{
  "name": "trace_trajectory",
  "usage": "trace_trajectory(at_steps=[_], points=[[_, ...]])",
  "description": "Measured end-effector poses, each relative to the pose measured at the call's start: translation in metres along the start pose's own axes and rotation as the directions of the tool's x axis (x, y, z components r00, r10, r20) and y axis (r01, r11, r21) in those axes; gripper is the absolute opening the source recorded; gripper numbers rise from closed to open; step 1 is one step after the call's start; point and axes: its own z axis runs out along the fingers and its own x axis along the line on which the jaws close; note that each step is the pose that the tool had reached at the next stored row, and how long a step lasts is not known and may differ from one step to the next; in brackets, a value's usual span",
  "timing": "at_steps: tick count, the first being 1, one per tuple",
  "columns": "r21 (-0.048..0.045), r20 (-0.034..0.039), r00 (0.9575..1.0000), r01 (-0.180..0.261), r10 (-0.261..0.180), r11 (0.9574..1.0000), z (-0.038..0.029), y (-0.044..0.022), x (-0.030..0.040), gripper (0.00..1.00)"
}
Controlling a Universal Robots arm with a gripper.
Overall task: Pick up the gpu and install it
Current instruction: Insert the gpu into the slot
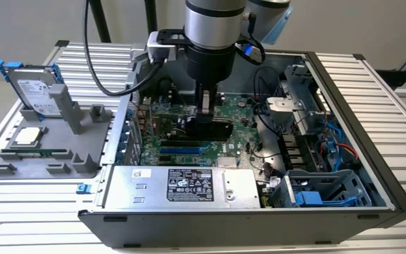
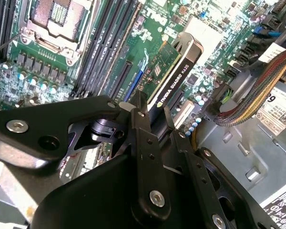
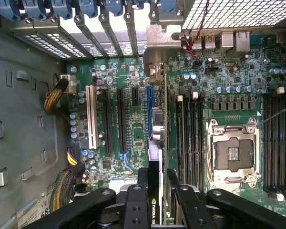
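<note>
The tool (image 2: 155, 117) pinches the gpu (image 2: 174, 78) by its upper edge above the motherboard (image 3: 133, 124); the card looks light, stiff and fragile.

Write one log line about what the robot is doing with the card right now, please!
gripper: shut on gpu | gpu: held on edge, over motherboard slots inside computer case | seated: cannot tell

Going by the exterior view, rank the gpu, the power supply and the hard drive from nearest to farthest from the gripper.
1. The gpu, clamped in the gripper over the motherboard.
2. The power supply, along the case's near edge, below the gripper.
3. The hard drive, standing in the grey holder outside the case, at the exterior view's left.
</note>
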Motion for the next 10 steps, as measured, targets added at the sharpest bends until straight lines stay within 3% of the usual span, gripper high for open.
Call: trace_trajectory(at_steps=[10], points=[[0.0000, 0.0000, 1.0000, 0.000, 0.000, 1.0000, 0.0054, 0.0071, 0.0019, 0.00]])
